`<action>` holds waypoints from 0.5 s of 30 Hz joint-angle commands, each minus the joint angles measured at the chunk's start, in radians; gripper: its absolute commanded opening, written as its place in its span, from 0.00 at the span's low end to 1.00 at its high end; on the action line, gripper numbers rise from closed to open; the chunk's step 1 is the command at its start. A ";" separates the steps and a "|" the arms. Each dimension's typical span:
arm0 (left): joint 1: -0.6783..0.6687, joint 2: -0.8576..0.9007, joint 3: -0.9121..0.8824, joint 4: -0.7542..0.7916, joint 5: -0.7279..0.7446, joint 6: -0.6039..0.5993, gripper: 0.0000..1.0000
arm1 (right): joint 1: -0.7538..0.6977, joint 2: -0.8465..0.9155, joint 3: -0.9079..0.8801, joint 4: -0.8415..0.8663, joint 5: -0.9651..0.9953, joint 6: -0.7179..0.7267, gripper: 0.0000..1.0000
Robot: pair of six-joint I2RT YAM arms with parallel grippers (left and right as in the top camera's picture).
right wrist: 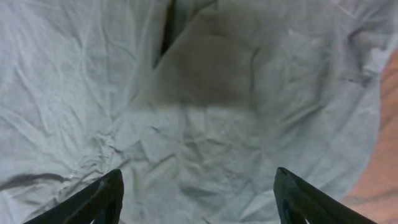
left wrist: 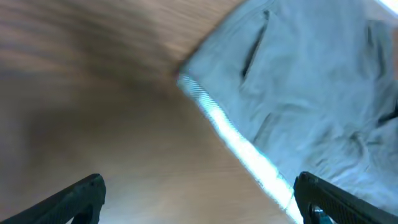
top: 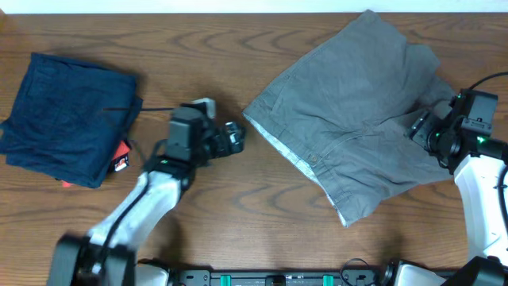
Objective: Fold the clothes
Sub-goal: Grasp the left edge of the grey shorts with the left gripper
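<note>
The grey shorts (top: 357, 119) lie rumpled and unfolded on the right of the table (top: 238, 230). Right gripper (top: 419, 127) hovers over them, jaws apart; left gripper (top: 234, 137), also agape, hangs just left of the waistband (top: 290, 155). Likely step: reaching. Next, pinch an edge.

It looks like a robotics lab bench, not anyone's home. There is a bare wood-grain worktop (top: 262, 222), with a left arm (top: 139, 206) and a right arm (top: 484, 183) in white and black rising from a dark mounting rail (top: 286, 278) at its near edge. The only things laid out are grey shorts (top: 349, 111), a folded navy garment (top: 67, 119) and something red beneath it.
</note>
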 commanded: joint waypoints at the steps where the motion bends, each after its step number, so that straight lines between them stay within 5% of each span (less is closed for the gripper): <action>1: -0.046 0.122 0.010 0.113 0.012 -0.117 0.98 | -0.007 -0.010 0.011 -0.011 0.006 -0.014 0.76; 10: -0.071 0.414 0.043 0.421 -0.003 -0.203 0.98 | -0.007 -0.010 0.011 -0.052 0.003 -0.014 0.75; 13: -0.071 0.473 0.087 0.447 -0.008 -0.203 0.91 | -0.007 -0.010 0.011 -0.062 0.002 -0.014 0.76; 15: -0.075 0.510 0.127 0.449 -0.007 -0.203 0.78 | -0.007 -0.010 0.011 -0.066 -0.005 -0.014 0.75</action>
